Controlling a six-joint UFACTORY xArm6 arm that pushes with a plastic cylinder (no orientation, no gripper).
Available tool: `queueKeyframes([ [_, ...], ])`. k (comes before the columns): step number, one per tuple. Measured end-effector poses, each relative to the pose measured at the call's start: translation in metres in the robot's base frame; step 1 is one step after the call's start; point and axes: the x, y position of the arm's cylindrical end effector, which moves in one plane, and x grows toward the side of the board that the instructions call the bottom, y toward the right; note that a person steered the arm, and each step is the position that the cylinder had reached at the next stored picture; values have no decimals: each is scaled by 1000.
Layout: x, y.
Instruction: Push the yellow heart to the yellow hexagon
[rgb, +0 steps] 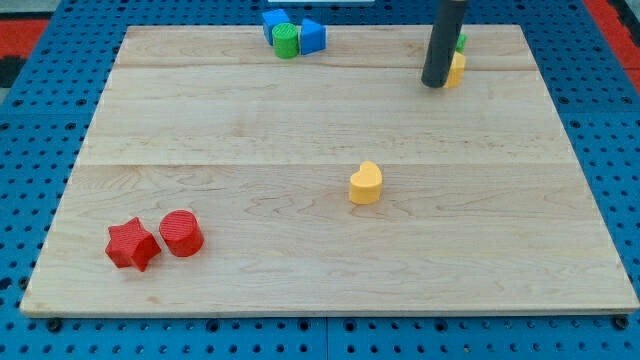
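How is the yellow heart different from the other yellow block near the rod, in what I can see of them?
The yellow heart stands alone near the board's middle; the yellow hexagon sits near the view's top right. The heart is fully visible, while the hexagon is partly hidden behind my tip, so its shape is hard to confirm. A green block sits close to the hexagon; no block is near the heart. Both are yellow.
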Motion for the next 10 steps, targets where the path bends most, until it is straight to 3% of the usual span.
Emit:
queueKeyframes([
  [1, 14, 1],
  [2, 111, 19],
  [3, 207, -23],
  [4, 255, -71],
  [6, 172, -124],
  [10, 102, -63],
])
